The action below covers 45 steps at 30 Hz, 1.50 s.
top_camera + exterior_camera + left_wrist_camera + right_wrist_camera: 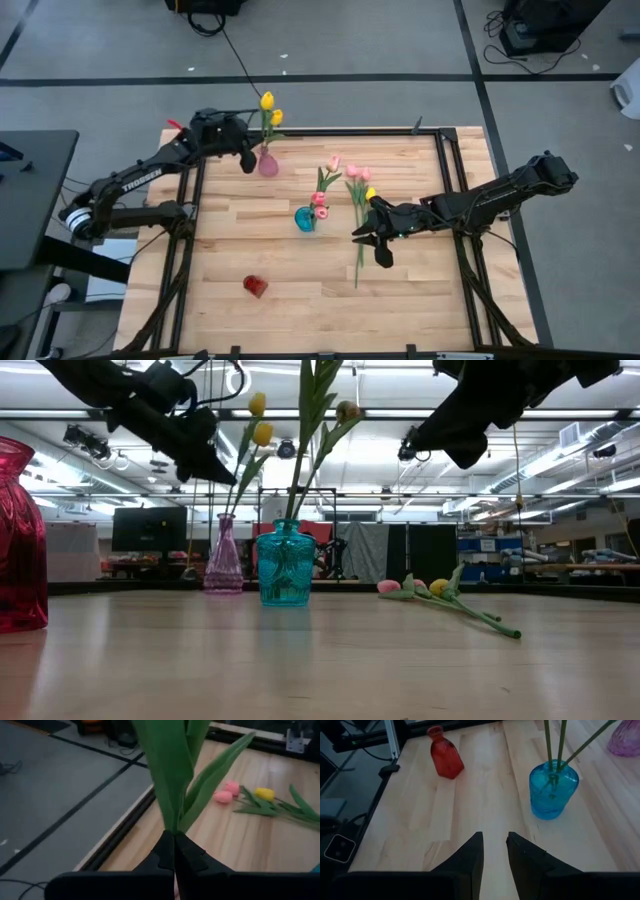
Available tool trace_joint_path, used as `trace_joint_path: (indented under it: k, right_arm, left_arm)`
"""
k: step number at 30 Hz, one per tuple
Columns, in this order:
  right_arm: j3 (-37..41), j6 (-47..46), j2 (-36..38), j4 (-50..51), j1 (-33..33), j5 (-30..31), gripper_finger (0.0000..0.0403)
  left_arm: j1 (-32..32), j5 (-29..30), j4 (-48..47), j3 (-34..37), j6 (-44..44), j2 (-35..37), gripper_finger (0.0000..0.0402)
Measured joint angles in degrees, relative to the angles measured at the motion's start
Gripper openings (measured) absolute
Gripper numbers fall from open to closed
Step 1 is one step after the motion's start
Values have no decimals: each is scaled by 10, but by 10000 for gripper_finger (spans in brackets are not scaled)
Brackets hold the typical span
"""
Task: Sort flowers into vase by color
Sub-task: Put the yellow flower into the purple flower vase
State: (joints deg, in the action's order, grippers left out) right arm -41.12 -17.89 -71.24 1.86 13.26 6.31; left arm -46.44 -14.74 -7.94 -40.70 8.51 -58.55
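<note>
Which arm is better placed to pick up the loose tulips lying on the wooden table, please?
Probably the right. The right gripper hovers open and empty beside the loose pink and yellow tulips, while the left gripper is shut on a tulip stem over the pink glass vase.

Teal vase, red vase, pale-pink vase.

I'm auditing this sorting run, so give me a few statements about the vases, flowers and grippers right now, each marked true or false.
1. The pink vase holds yellow flowers. True.
2. The red vase holds a flower. False: it is empty.
3. The left gripper is shut on a green stem. True.
4. The right gripper holds a flower. False: its fingers are apart with nothing between them.
5. Loose flowers lie on the table. True.
6. The teal vase lies on its side. False: it stands upright.
</note>
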Motion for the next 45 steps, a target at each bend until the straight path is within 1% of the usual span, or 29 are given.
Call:
trace_joint_path:
  k: [3,6,8,14,18,20,22,25,27,32,36,38,40,45]
  right_arm:
    - [0,-1,0,2,0,0,99]
    - [0,-2,0,4,-2,0,99]
    - [0,-4,0,4,-6,0,99]
    - [0,-6,0,4,-16,0,99]
    - [0,-15,0,19,-25,-1,99]
    - [0,-27,0,34,-33,0,99]
    - [0,-45,0,52,-42,11,99]
    - [0,-92,-2,91,-60,58,99]
    - [0,-123,-13,103,-73,77,99]
    - [0,-201,-81,124,-83,67,97]
    - [-27,-274,-136,203,-79,62,95]
    - [-47,-302,-157,247,-70,74,95]
    - [-67,-328,-176,270,-61,74,95]
    - [-110,-360,-232,282,-45,43,95]
  left_arm:
    - [0,-1,-12,-2,-1,-15,13]
    - [0,0,-33,-2,1,-28,40]
    - [0,3,-48,-2,3,-30,69]
    - [0,45,-108,-5,20,-17,167]
    - [0,86,-189,-41,22,3,206]
    - [0,95,-231,-63,17,16,212]
    - [5,88,-250,-74,15,37,212]
    - [35,72,-254,-74,1,78,208]
    - [63,71,-254,-67,-5,106,204]
    - [138,71,-225,-29,-53,182,202]
    - [186,82,-204,-1,-98,227,202]
    - [204,92,-201,3,-107,238,201]
    - [221,99,-200,6,-112,243,201]
    - [254,106,-185,6,-118,241,201]
